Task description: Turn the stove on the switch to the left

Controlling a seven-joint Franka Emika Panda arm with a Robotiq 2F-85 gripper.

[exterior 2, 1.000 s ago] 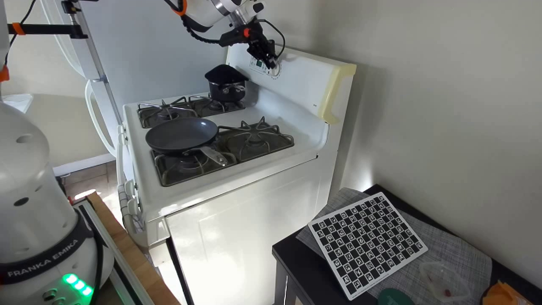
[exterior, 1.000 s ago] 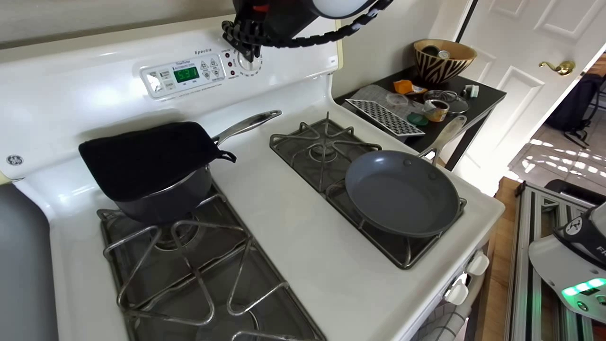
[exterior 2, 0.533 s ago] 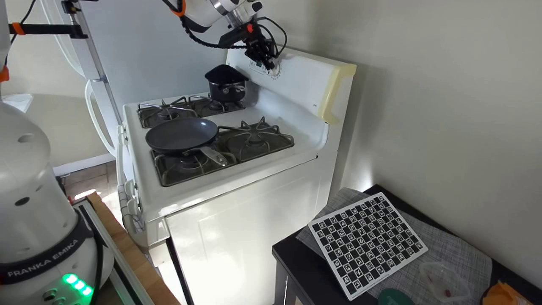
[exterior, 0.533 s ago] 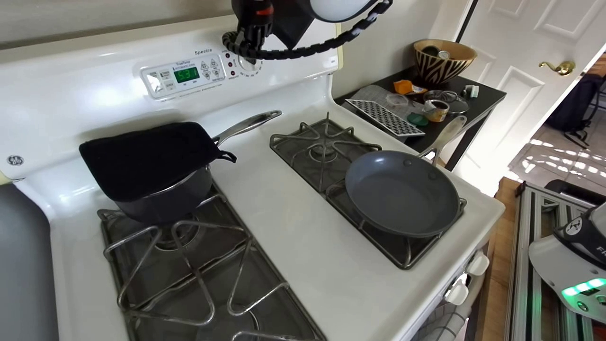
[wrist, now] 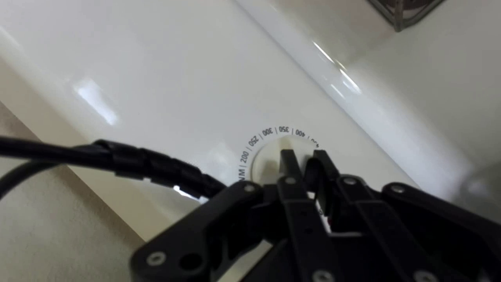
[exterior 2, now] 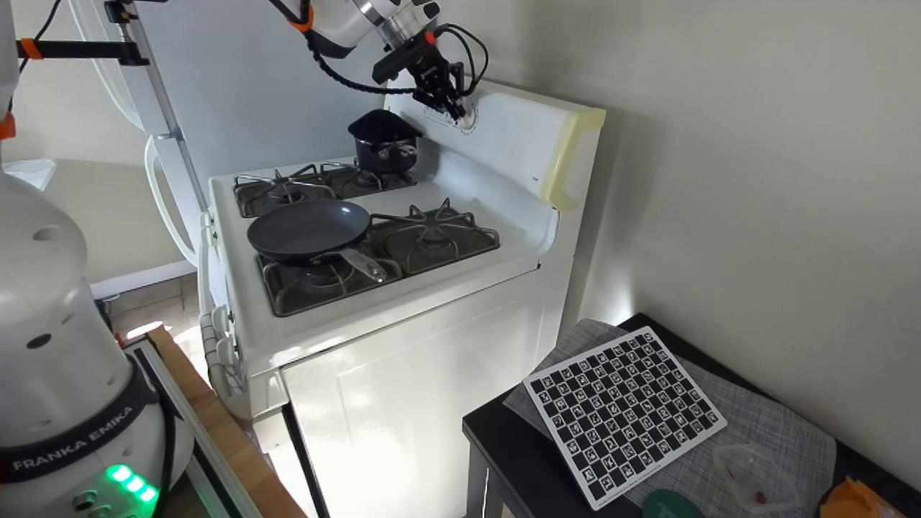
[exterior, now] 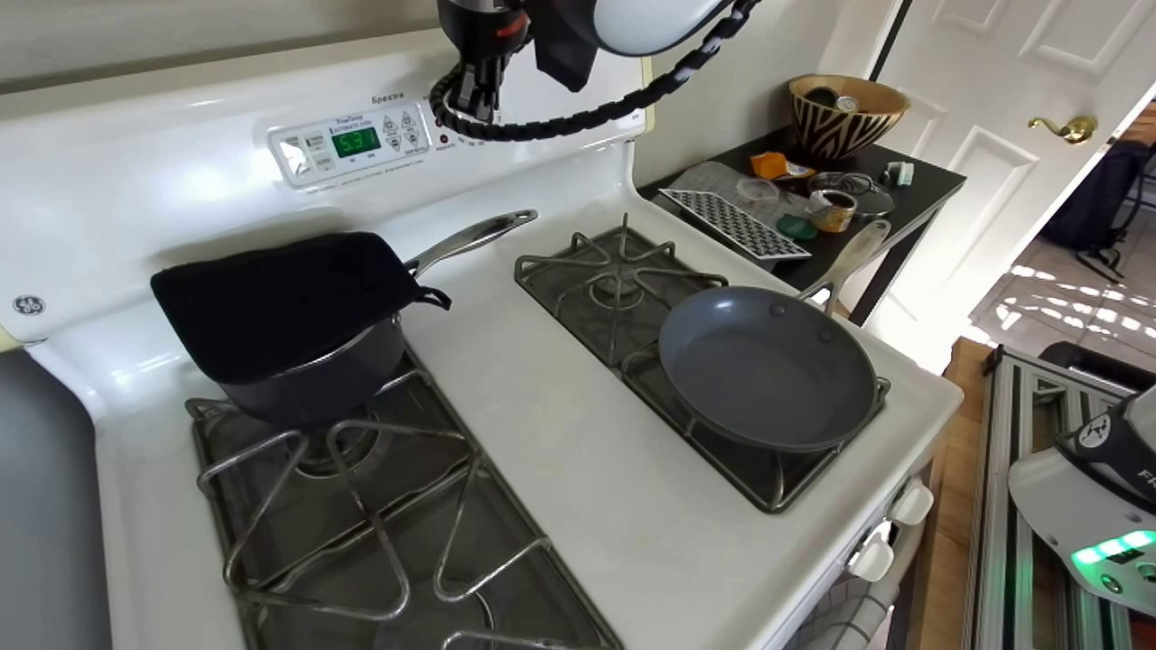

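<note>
Pincer narrowly parted, oven knob gripped

In an exterior view, the stove spreads mostly below the pincer; in an exterior view, the knob sits at its fingertips. In the wrist view, the fingers overlap the knob; an off-centre pinch could slip in turning, and the cable alongside might snag.

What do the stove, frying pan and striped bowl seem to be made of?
Stove: body probably glossy enamelled metal; white surface throws sharp highlights.
Frying pan: likely metal with a satin grey coating; its inside shines softly.
Striped bowl: perhaps smooth wood, from its tan colour; painted ceramic is possible.
</note>
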